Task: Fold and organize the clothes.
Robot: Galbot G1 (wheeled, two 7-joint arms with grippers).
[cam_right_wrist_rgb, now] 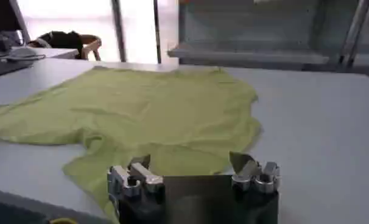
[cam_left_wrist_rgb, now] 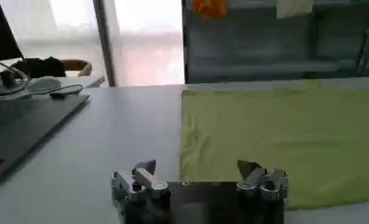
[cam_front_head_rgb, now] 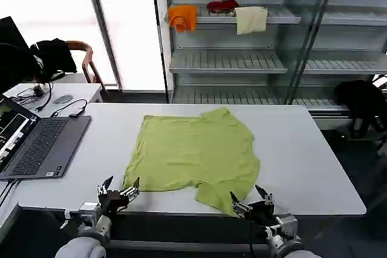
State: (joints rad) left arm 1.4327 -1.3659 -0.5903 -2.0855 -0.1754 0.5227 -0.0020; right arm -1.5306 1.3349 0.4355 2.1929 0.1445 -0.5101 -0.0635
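Both poised, spread wide and holding nothing, at the table (cam_front_head_rgb: 314,167) near edge: left gripper (cam_front_head_rgb: 118,190) by the hem corner of the T-shirt (cam_front_head_rgb: 193,152) lying flat mid-table, right gripper (cam_front_head_rgb: 251,200) by its near sleeve, seemingly readied for pinching

Bright daylight floods in from the window (cam_front_head_rgb: 121,22) at eleven o'clock, blown out white; the table (cam_front_head_rgb: 302,149) shows soft shadows; wrist views are hazy.
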